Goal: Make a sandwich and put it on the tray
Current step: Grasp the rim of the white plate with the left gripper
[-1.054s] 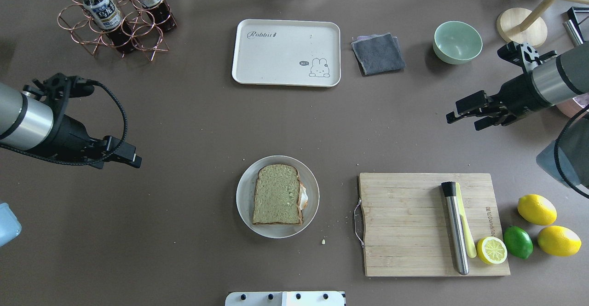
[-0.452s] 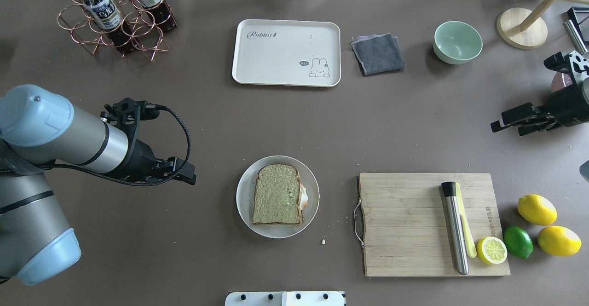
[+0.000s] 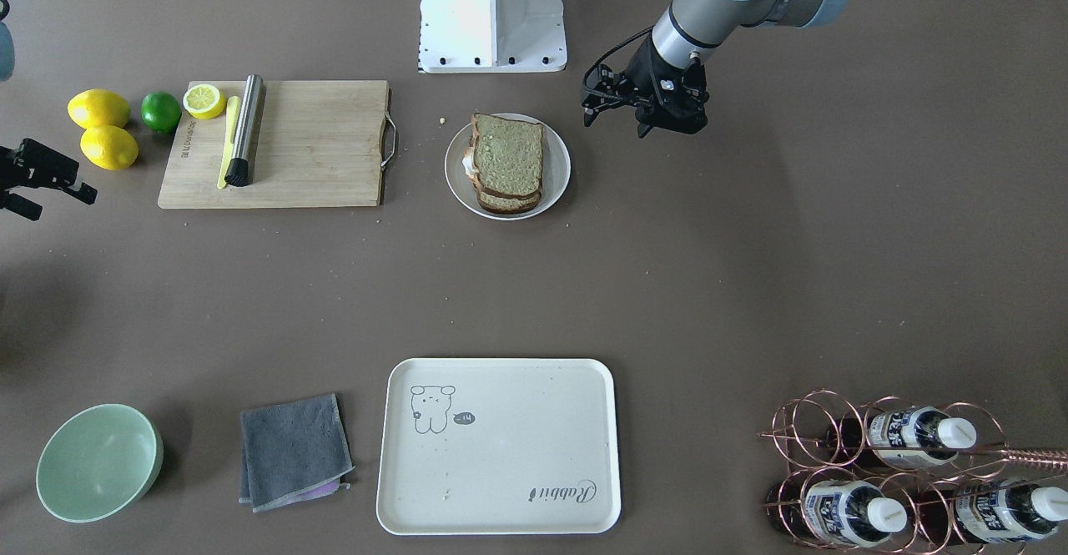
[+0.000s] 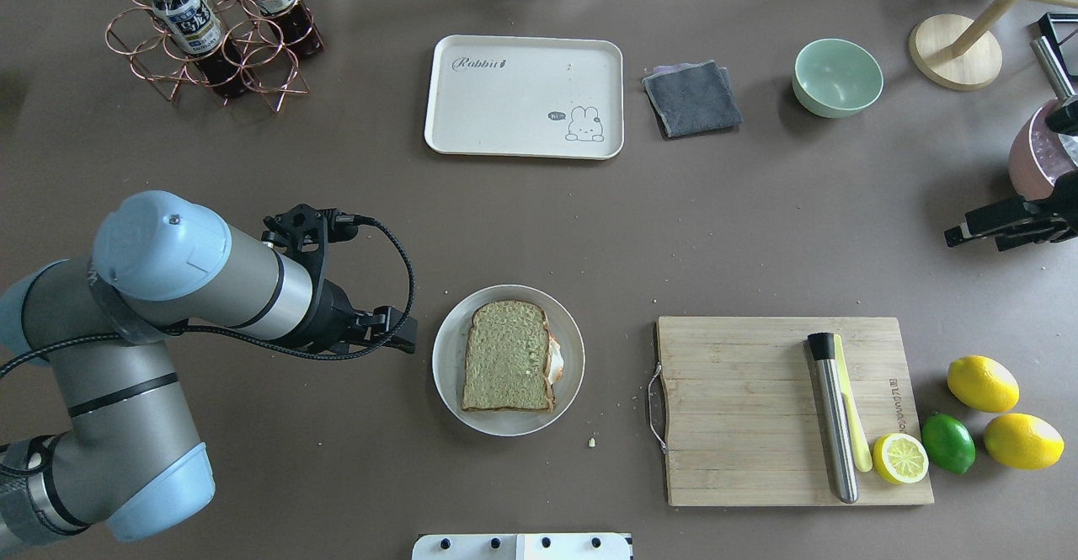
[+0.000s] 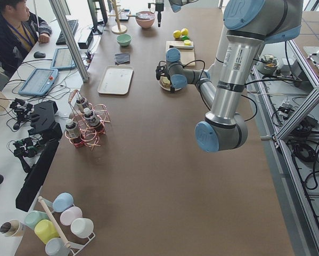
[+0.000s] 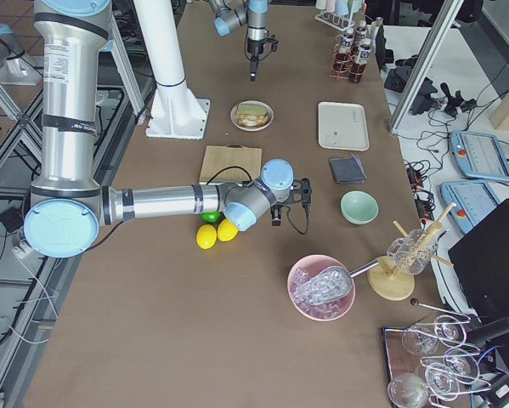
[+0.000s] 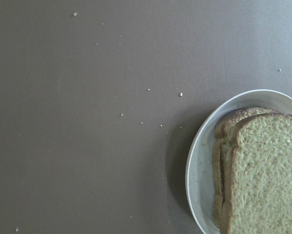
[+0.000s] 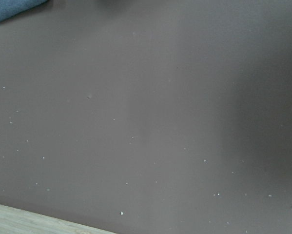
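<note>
1. Left claw: spread open, empty, pointing down just left of the plate. It's swung in from the left edge of the overhead view in the last second.
2. Right claw: open too, nothing in it, backed off to the right edge.
3. Sandwich sits stacked on the plate, lower centre, and isn't on the tray at top centre yet. My guess is the left is lining up the pickup.
4. Left forearm runs back to the elbow at lower left.
</note>
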Available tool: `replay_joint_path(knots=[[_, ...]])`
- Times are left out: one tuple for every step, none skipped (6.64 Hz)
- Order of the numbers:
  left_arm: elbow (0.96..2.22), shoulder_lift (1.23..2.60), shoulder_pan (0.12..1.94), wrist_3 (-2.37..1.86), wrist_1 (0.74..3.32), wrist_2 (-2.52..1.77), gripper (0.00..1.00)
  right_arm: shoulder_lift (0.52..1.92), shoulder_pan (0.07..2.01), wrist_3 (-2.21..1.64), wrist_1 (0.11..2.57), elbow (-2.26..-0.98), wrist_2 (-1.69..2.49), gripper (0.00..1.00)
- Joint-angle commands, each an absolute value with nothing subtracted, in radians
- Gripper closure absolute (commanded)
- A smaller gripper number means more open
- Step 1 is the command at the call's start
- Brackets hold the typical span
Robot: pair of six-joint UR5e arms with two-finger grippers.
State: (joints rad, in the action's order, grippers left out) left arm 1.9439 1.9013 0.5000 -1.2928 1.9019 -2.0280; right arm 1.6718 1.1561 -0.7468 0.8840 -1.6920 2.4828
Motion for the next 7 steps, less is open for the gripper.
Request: replay_joint_path(knots=[[1.902,1.946,0.474,-1.321,1.902,-1.994,0.08,1.724,1.176,-0.680,0.896,-1.692,2.480,0.00],[1.896,1.960,0.442,-1.354,1.901,-1.955,0.08,1.742,1.199,-0.620,0.925,-1.692,2.480,0.00],[1.882,1.965,0.428,-1.376,1.904,-1.930,0.09,1.752,1.227,-0.544,0.975,-1.693,2.480,0.00],[1.869,1.971,0.410,-1.376,1.905,-1.902,0.11,1.762,1.255,-0.482,1.012,-1.695,2.479,0.00],[1.844,1.991,0.402,-1.376,1.908,-1.882,0.12,1.782,1.267,-0.457,1.014,-1.700,2.477,0.00],[1.826,1.996,0.400,-1.377,1.914,-1.882,0.15,1.792,1.272,-0.456,1.014,-1.706,2.477,0.00],[1.807,1.994,0.400,-1.379,1.951,-1.881,0.18,1.793,1.272,-0.457,1.014,-1.719,2.477,0.00]])
